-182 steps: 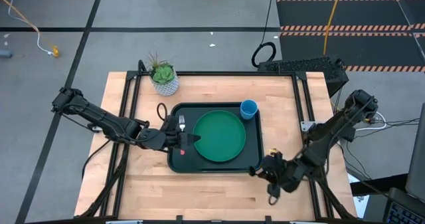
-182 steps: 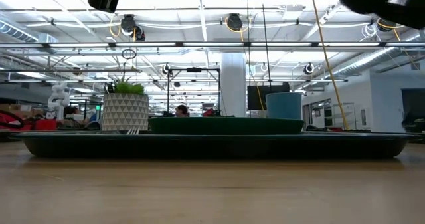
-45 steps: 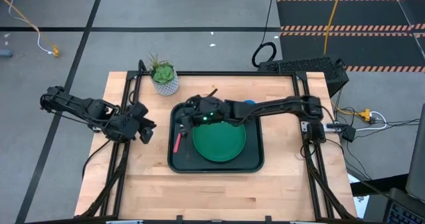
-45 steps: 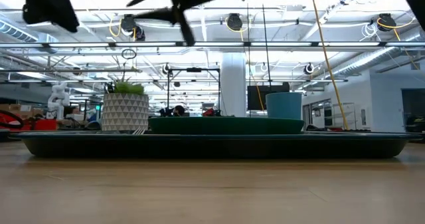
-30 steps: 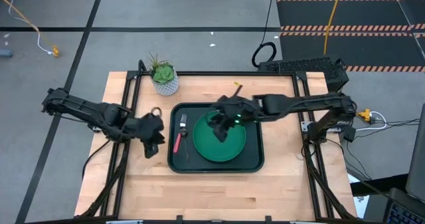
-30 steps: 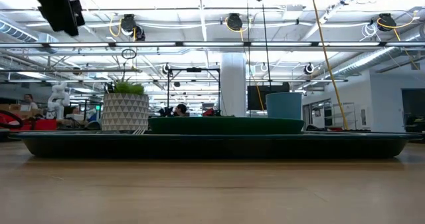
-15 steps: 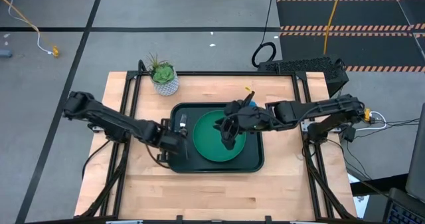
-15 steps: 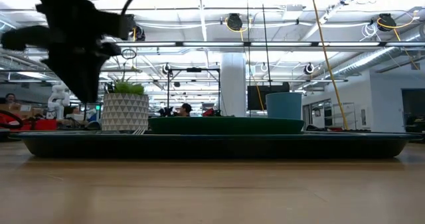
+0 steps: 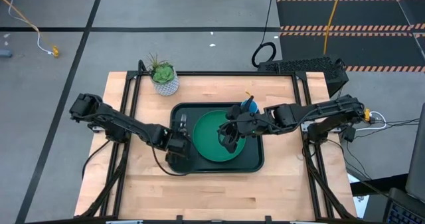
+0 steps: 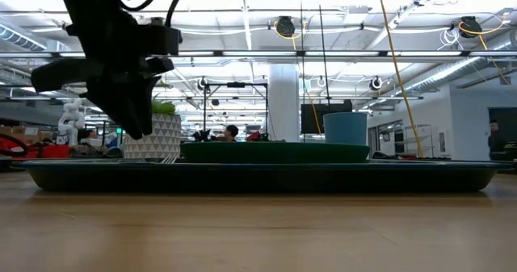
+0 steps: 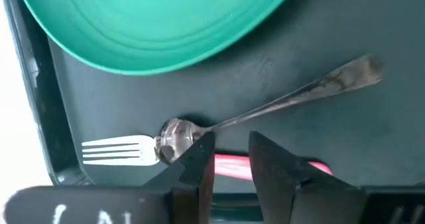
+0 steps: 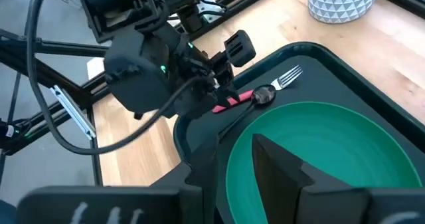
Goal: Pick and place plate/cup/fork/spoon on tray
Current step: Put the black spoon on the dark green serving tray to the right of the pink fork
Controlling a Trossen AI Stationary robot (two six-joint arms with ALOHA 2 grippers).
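Wooden table (image 9: 279,177), tray (image 9: 255,159): left gripper (image 11: 231,159), jaws narrowly parted, apparently empty, over thin, slippery spoon (image 11: 279,106) & fork (image 11: 119,151); jaws near spoon's bowl. Right gripper (image 12: 232,159) narrowly parted above plate (image 12: 332,151).

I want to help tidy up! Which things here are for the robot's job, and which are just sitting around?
For the job:
- tray
- plate
- cup
- fork
- spoon
- left gripper, over the fork
- right gripper, above the plate

Just sitting around:
- plant pot, on the table beside the tray
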